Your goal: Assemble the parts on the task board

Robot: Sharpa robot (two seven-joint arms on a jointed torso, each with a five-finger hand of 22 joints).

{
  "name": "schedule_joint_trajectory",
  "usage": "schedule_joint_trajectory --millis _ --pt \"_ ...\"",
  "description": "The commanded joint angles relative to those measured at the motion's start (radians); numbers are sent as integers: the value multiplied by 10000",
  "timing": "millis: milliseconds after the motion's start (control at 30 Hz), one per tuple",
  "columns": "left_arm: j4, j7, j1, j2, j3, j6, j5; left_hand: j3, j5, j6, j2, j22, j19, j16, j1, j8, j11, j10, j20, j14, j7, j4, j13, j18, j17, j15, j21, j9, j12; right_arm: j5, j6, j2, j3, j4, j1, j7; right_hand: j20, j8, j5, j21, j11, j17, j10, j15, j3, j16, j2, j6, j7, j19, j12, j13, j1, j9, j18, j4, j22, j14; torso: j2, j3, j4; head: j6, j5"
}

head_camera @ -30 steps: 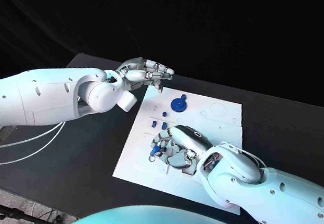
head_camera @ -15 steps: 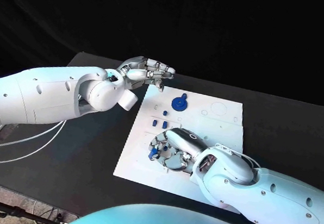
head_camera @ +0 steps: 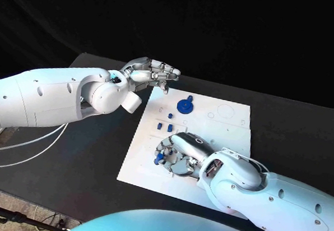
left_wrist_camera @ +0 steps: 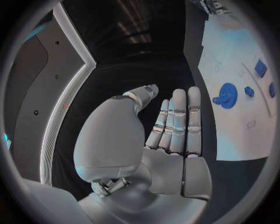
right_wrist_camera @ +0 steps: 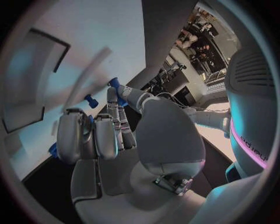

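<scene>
The task board (head_camera: pixel 212 149) is seen lying in the middle of the black table (head_camera: pixel 81 156), and the right hand (head_camera: pixel 180 154) is held well above its near-left part, fingers curled down toward the surface. A small blue part (head_camera: pixel 158 158) is seen at the fingertips of this hand, on the side toward the board's left edge; in the right wrist view a blue part (right_wrist_camera: pixel 116 87) is seen at the tip of one finger, but whether it is pinched or merely touched cannot be told. Two short blue pegs (head_camera: pixel 164 128) are found on the board just beyond the right hand, apart from it. A blue gear (head_camera: pixel 185 106) is seen farther up the board, near the left hand (head_camera: pixel 150 73), which is held off the board's far-left corner with fingers extended side by side and nothing in it.
</scene>
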Motion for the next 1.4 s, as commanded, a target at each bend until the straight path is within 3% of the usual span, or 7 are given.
schedule_joint_trajectory --millis 33,1000,1133,1233,1400 --pt "20 32 9 8 9 152 25 -54 24 -85 68 -16 -6 27 50 -40 6 -65 82 4 -9 -14 -8 129 -11 32 -54 -5 41 -458 200 -17 -4 1 -12 -220 -49 239 27 -23 32 -11 -6 -46 0 23 42 13 46 100 -48 -9 -22 341 -144 6 1903 391 -1 5 1 -2 -7" --pt "23 -24 9 11 9 209 25 -72 24 -94 74 -18 -8 37 43 -41 10 -90 87 -7 -6 -9 -17 128 -17 37 -62 -5 59 -1189 575 234 -43 -34 -13 -594 -17 192 73 -66 87 -36 -72 -2 -71 18 -112 -124 99 80 -151 -13 -175 346 -138 49 1890 382 -2 -16 10 7 -51" --pt "26 -31 9 4 9 214 25 -74 24 -95 73 -18 -9 37 42 -41 10 -94 88 -9 -6 -9 -18 128 -18 38 -63 -5 59 -1223 641 256 -55 -79 -13 -658 -6 170 80 -78 99 -49 -83 10 -91 15 -159 -165 113 74 -175 -12 -232 340 -136 74 1887 379 -3 -4 0 9 -48" --pt "29 -33 9 0 9 215 25 -74 24 -95 73 -18 -9 37 42 -41 10 -94 88 -9 -6 -9 -18 128 -18 38 -63 -5 59 -1235 641 260 -60 -87 -13 -685 10 63 101 -93 122 -52 -91 28 -89 17 -223 -332 155 66 -208 -6 -292 297 -133 102 1882 376 -5 -6 -3 6 -51" --pt "32 -38 10 -6 9 217 25 -74 24 -95 73 -18 -9 37 42 -41 10 -94 88 -9 -6 -9 -18 128 -18 38 -63 -5 59 -1245 464 220 -64 -56 -13 -727 46 -417 155 -63 142 -33 -43 57 -42 44 -405 -989 206 71 -248 38 -379 102 -135 130 1888 378 -2 2 -6 15 -57"
